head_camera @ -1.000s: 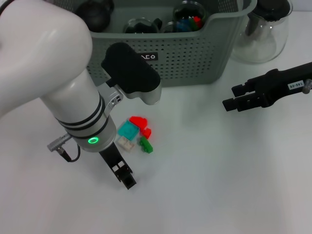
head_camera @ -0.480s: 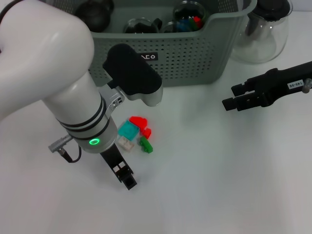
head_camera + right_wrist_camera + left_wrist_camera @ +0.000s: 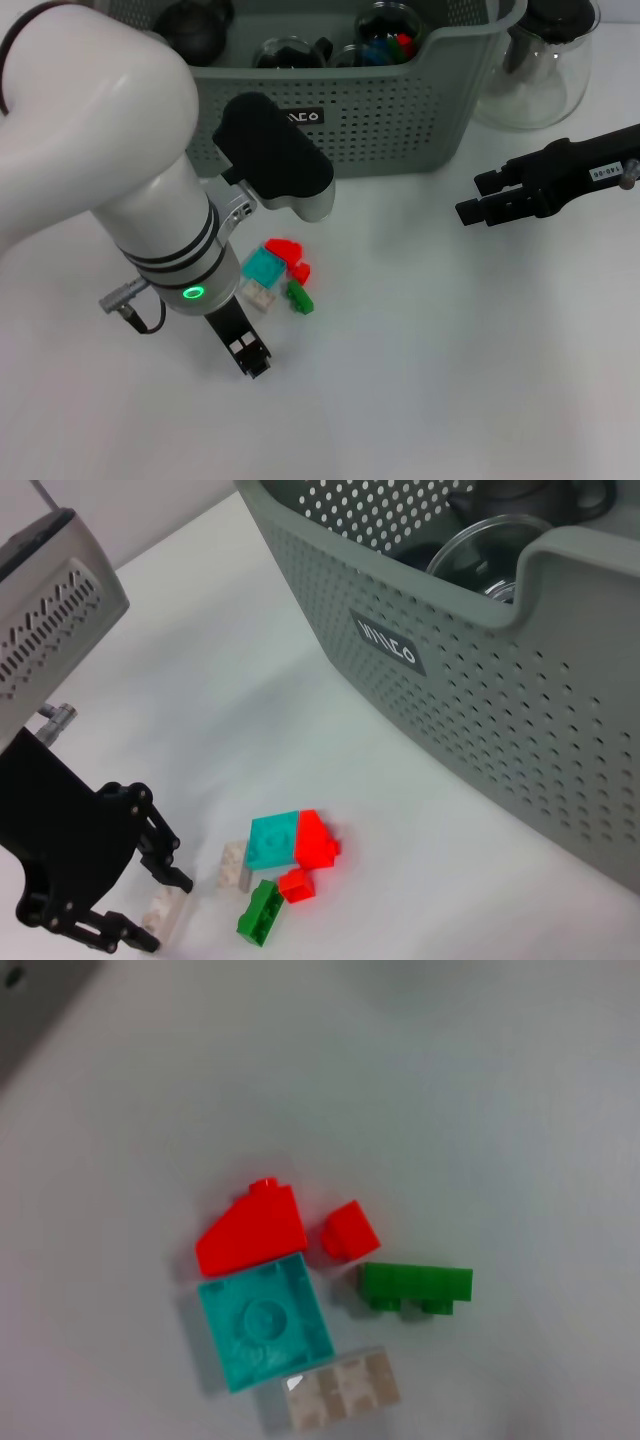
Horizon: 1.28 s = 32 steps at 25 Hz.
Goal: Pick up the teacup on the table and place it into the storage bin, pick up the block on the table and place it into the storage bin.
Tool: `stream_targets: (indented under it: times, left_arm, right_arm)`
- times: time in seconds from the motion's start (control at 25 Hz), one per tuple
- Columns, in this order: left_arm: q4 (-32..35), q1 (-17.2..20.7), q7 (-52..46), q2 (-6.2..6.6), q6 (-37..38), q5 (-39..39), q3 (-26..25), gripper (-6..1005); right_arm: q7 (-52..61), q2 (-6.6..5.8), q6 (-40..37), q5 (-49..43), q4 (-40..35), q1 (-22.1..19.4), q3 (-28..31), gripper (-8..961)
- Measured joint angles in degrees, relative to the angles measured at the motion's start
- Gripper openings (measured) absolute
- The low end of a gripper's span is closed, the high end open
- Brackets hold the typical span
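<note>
Several small blocks lie in a cluster on the white table: a teal block (image 3: 263,266) (image 3: 265,1325), a red sloped block (image 3: 284,247) (image 3: 250,1230), a small red one (image 3: 348,1230), a green one (image 3: 299,297) (image 3: 415,1285) and a whitish one (image 3: 340,1395). My left gripper (image 3: 249,356) (image 3: 160,912) is low over the table just in front of the cluster, open, with another whitish block (image 3: 170,905) lying between its fingers. The grey-green storage bin (image 3: 400,110) (image 3: 480,680) stands behind. A glass teacup (image 3: 385,35) with coloured blocks sits inside it. My right gripper (image 3: 470,200) hovers at the right, part open.
A clear glass jug (image 3: 535,70) with a dark lid stands right of the bin. A dark round teapot (image 3: 195,25) and another glass cup (image 3: 285,50) sit inside the bin. My white left forearm covers the table's left side.
My left gripper has stayed in place in front of the block cluster and begun to close. The right arm and the blocks have stayed put.
</note>
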Motion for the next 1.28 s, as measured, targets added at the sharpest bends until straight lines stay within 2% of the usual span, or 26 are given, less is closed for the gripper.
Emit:
stream_targets:
  times: [0.24, 0.36, 0.48, 0.64, 0.76, 0.88, 0.96, 1.12, 1.28]
  left_arm:
    - [0.75, -0.02, 0.00, 0.00, 0.26, 0.09, -0.18, 414]
    - [2.90, 0.34, 0.02, 0.00, 0.82, 0.09, -1.06, 416]
    - [7.06, 1.45, 0.57, -0.02, 2.37, -0.08, -4.40, 417]
    - [14.81, 3.50, 3.22, 0.01, 4.89, -3.37, -14.25, 420]
    - [23.02, 4.32, 6.56, 0.25, 7.89, -11.78, -25.96, 421]
    - [27.65, 3.71, 8.75, 0.44, 9.11, -17.69, -33.84, 423]
    - [29.50, 1.81, 10.45, 0.63, 8.78, -20.99, -39.56, 424]
    - [25.55, -3.55, 12.75, 1.23, 4.08, -20.38, -45.48, 427]
    - [14.50, -8.97, 13.05, 3.70, -4.44, -16.43, -46.57, 429]
  right_arm:
    - [0.00, -0.07, 0.03, 0.00, -0.03, 0.02, 0.00, 655]
    - [0.01, -0.16, 0.03, 0.00, -0.06, 0.03, 0.07, 655]
    - [0.13, -0.40, 0.03, 0.00, -0.20, 0.06, 0.09, 655]
    - [0.32, -0.63, 0.02, 0.14, -0.28, 0.21, 0.09, 655]
    - [0.48, -0.69, -0.01, 0.12, -0.31, 0.41, 0.33, 655]
    - [0.61, -0.70, -0.06, 0.06, -0.31, 0.54, 0.80, 655]
    - [0.67, -0.70, -0.12, 0.09, -0.32, 0.59, 0.89, 655]
    - [1.19, -0.70, -0.21, 0.08, -0.31, 0.90, 0.90, 655]
    - [1.31, -0.70, -0.08, 0.06, -0.13, 1.17, 0.89, 655]
